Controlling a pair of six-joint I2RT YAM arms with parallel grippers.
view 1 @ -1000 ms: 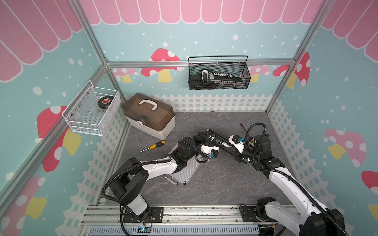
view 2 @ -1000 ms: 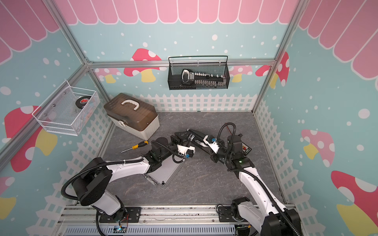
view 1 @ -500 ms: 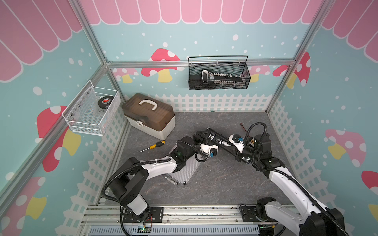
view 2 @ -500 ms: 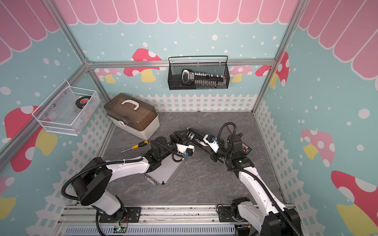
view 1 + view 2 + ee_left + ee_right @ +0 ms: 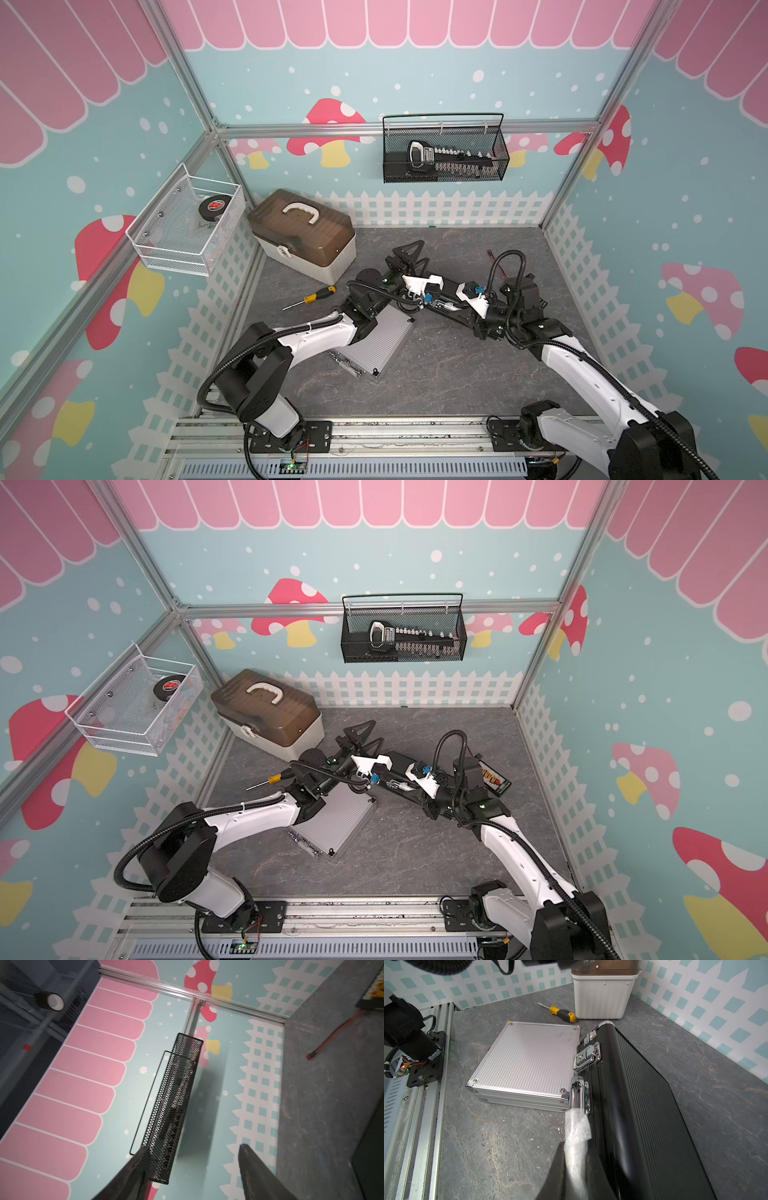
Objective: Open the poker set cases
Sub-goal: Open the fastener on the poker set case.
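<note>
The black poker set case (image 5: 643,1105) lies mid-floor under both wrists; in a top view only a strip of the black case (image 5: 454,318) shows. Its chrome latches (image 5: 587,1057) face the silver case (image 5: 527,1059), which lies flat and closed beside it, seen in both top views (image 5: 376,343) (image 5: 334,820). My right gripper (image 5: 576,1169) is shut on the black case's foam-wrapped chrome handle (image 5: 578,1126); in a top view the right gripper (image 5: 440,305) is low over the case. My left gripper (image 5: 193,1159) (image 5: 415,257) is open, raised above the black case and pointing at the back wall, holding nothing.
A white box with a brown lid (image 5: 305,235) stands at the back left, with a yellow-handled screwdriver (image 5: 311,297) in front of it. A black mesh basket (image 5: 444,151) and a white wire basket (image 5: 187,226) hang on the walls. A red wire (image 5: 336,1032) lies by the right fence.
My left gripper has lifted off the black case and tipped up toward the back wall, its jaws a little wider. The right arm and the black case have shifted a little; the silver case has not moved.
</note>
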